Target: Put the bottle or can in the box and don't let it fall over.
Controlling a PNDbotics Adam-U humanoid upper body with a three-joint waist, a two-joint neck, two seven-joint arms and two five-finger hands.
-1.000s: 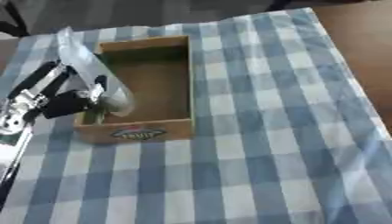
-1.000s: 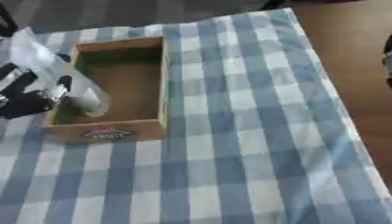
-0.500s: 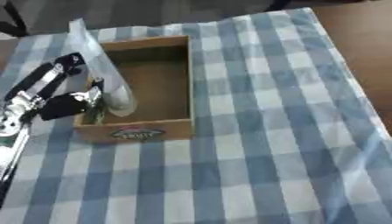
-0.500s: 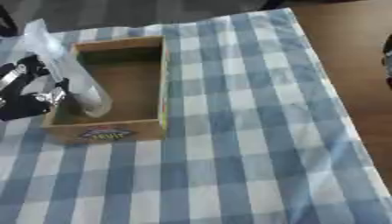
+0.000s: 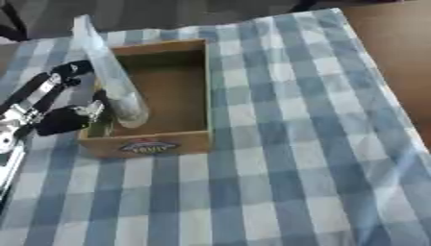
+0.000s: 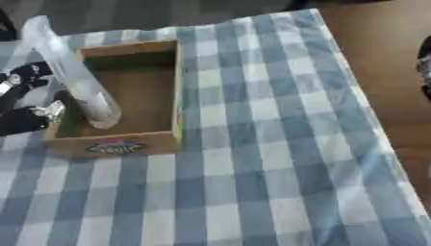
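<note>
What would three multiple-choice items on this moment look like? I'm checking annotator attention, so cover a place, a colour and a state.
1. Where is the clear bottle?
A. Lying on the cloth right of the box
B. Standing in the box, near its left wall
C. Off the table

2. What colours is the tablecloth?
A. Blue and white check
B. Plain red
C. Green stripes

3. What is the left hand doing?
A. Resting flat on the cloth's far right side
B. Out of view
C. Beside the bottle at the box's left edge

Answers: 1 B, its base sits inside the box. 2 A, checks cover the cloth. 3 C, the black hand flanks the bottle.
</note>
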